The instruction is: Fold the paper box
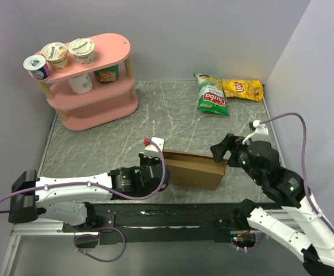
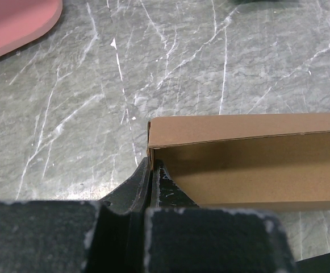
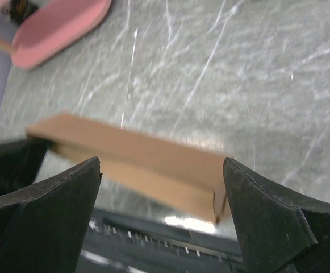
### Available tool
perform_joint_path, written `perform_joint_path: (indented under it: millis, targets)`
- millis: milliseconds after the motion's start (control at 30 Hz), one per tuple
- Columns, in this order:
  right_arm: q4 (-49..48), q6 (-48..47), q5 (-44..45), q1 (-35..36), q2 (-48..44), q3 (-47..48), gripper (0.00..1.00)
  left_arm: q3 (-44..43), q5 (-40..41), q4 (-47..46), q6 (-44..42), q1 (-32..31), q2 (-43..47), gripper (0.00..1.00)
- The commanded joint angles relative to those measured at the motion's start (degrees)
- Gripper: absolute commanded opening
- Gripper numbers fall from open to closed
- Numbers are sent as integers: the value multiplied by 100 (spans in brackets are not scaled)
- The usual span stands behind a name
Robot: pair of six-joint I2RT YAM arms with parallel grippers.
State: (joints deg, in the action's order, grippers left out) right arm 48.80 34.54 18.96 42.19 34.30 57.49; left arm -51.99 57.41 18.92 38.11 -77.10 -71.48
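Observation:
The paper box (image 1: 194, 169) is plain brown cardboard, standing as a deep, narrow open box near the table's front edge. My left gripper (image 1: 160, 164) is shut on its left end wall. In the left wrist view the fingers (image 2: 136, 185) pinch that wall right at the corner of the paper box (image 2: 250, 165), one finger inside and one outside. My right gripper (image 1: 224, 152) hovers at the box's right end with its jaws wide open. In the right wrist view the blurred paper box (image 3: 136, 151) lies below the right gripper (image 3: 162, 162), and nothing is between the fingers.
A pink three-tier shelf (image 1: 92, 86) with yogurt cups (image 1: 54, 54) stands at the back left. A green chip bag (image 1: 211, 95) and a yellow one (image 1: 242, 89) lie at the back right. A black rail (image 1: 167, 218) runs along the near edge.

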Motion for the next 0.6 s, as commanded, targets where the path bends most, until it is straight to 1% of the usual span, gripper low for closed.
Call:
perform_joint_path:
  millis: [0,100,167,267,400,567]
  targets:
    - [-889,-386,-727,-677,234,-98,94,303,-1241,675,12,-16,-323,1]
    - [-950,-431,-973,-1011,296,-238,93,347,-1223,640,4,-24,-261,1]
    - [-916,-344,-1008,-1108,226,-458,90,373,-1214,622,21,-16,-226,1]
    - [-784,-194,-728,-1108,-141,-862,87,400,-1232,596,21,-24,-252,1]
    - [-486,-62,-341,-1108,-626,-1345,80,409,-1276,525,-58,-24,-313,1]
    - [-274,52,-331,-1099,-820,-1609,75,295,-1293,560,-84,-16,-445,1]
